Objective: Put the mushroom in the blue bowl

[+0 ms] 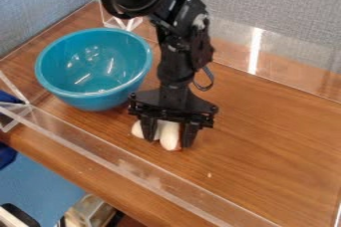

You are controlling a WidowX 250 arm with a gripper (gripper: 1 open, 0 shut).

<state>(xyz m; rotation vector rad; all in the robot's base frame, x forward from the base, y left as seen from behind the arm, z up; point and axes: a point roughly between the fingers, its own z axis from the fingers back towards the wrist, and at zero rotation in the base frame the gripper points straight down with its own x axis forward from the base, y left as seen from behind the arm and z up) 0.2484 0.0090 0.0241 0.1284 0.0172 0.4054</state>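
My black pincer (168, 131) points down, jaws clasping the small cream-stemmed toy mushroom (170, 138) on the wooden table (266, 121); glossy turquoise bowl (91, 68) nearby.

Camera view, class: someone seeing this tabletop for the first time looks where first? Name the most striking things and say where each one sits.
The black robot arm dominates the middle, pointing straight down at the wooden table. Its claw straddles a small mushroom near the front edge; only cream-white parts show between the fingers. To the left stands the glossy turquoise-blue bowl, empty and far wider than the mushroom.
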